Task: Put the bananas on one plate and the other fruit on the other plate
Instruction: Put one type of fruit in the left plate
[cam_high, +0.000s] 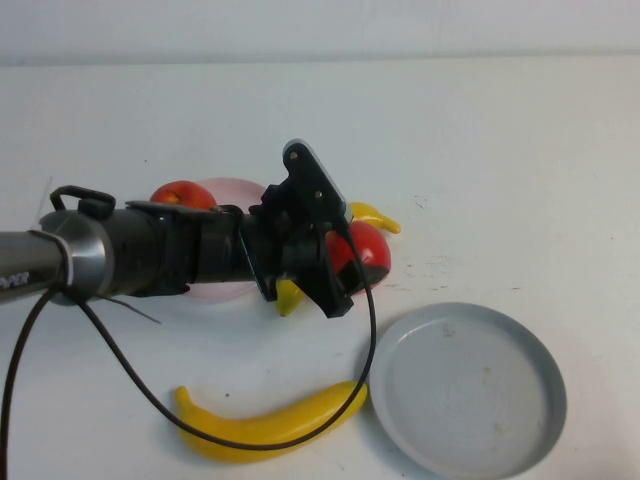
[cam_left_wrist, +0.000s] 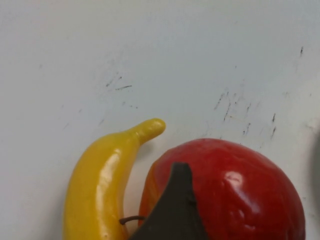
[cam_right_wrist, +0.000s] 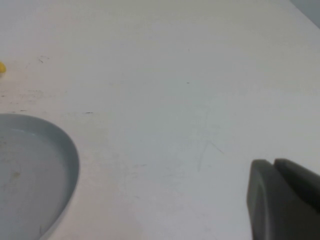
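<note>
One red apple (cam_high: 368, 247) lies on the table beside the pink plate (cam_high: 232, 190), touching the smaller banana (cam_high: 375, 216). The left gripper (cam_high: 345, 262) sits over it, fingers spread about it, grip unconfirmed. Step in hand, by my judgement: seizing this apple; next, closure and transfer onto the pink plate. The right gripper (cam_right_wrist: 282, 200), fingers pressed together, idles near the grey-blue plate (cam_high: 545, 385).

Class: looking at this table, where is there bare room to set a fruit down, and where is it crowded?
Free: the empty grey-blue plate, the bare table beyond it.

Crowded: the middle, where the left gripper hangs over an apple beside a small banana.

The right gripper, shut, is parked over bare table.
</note>
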